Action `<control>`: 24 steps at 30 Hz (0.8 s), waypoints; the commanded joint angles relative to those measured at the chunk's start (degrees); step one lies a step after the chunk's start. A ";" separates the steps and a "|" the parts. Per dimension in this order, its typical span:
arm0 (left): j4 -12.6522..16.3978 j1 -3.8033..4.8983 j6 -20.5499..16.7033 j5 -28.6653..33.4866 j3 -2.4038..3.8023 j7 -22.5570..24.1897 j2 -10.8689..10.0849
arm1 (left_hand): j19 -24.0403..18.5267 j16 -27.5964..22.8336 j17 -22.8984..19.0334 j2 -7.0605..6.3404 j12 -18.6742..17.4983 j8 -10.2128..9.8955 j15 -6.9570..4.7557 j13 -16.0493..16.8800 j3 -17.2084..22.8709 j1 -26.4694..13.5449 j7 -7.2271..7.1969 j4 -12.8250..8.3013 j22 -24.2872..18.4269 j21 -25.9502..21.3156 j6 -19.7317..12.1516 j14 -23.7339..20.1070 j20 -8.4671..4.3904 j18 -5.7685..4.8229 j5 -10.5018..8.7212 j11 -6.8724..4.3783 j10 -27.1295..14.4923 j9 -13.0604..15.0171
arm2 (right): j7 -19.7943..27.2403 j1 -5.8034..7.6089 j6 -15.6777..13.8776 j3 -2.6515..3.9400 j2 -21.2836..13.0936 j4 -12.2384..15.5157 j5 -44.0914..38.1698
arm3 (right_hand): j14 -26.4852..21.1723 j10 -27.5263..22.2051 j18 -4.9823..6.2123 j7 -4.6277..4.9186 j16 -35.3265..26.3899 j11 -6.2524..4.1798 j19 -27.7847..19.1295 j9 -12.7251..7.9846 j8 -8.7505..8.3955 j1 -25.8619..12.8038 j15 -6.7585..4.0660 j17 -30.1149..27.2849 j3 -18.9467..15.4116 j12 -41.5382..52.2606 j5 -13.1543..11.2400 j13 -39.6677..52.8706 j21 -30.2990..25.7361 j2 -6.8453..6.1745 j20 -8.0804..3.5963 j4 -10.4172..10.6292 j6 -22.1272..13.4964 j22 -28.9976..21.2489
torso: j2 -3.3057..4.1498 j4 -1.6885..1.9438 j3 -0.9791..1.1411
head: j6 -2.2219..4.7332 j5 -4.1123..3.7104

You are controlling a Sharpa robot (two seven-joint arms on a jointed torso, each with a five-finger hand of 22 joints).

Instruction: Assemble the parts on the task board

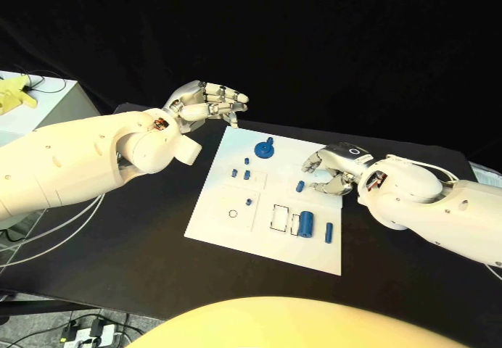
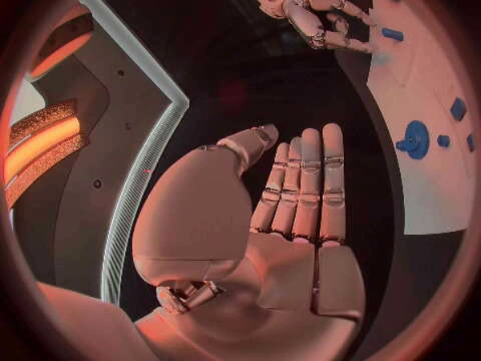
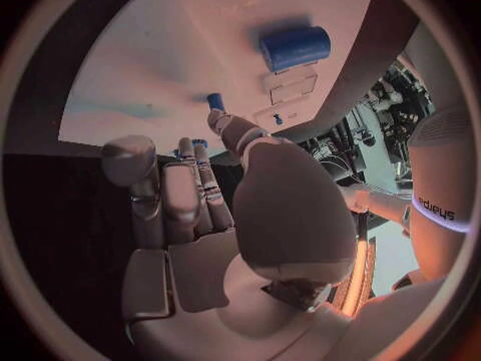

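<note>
The white task board point(image 1: 225, 225) lies mid-table with blue parts on it. A round knobbed part point(image 1: 265, 150) sits near its far edge, four small pegs point(image 1: 239, 174) stand left of centre, and a thick cylinder point(image 1: 305, 223) and a thin bar point(image 1: 328, 232) lie near the right edge. My right hand point(image 1: 329, 170) hovers low over the board's right edge, its fingertips beside a small blue peg point(image 1: 300, 186), which also shows just past a fingertip point(image 3: 216, 101); nothing is gripped. My left hand point(image 1: 210, 101) hangs above the board's far left corner, its fingers point(image 2: 305, 184) straight and bare.
A white stand point(image 1: 26, 109) with a yellow object is at the table's far left. Cables hang off the table's left edge by my left arm. Black table surface point(image 1: 125, 246) surrounds the board.
</note>
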 commanded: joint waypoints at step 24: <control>0.16 0.03 0.84 -0.03 0.03 0.22 0.02 | 0.08 -0.25 -0.06 0.18 0.01 -0.22 0.34 -0.06 -0.24 -0.29 -0.06 0.04 -0.06 -0.38 -0.40 -0.05 0.46 0.79 0.11 -0.12 -0.33 -0.05 | 1.71 -0.68 4.36 -0.33 3.05 -1.24 0.01 | 1.09 6.01 -1.41 0.00 2.82 -0.66 1.34 0.32 0.49 0.29 -0.33 2.88 4.12 0.52 -0.50 0.11 4.68 0.44 -0.32 1.55 3.36 4.07 | -0.05 -0.06 0.00 | 0.01 0.11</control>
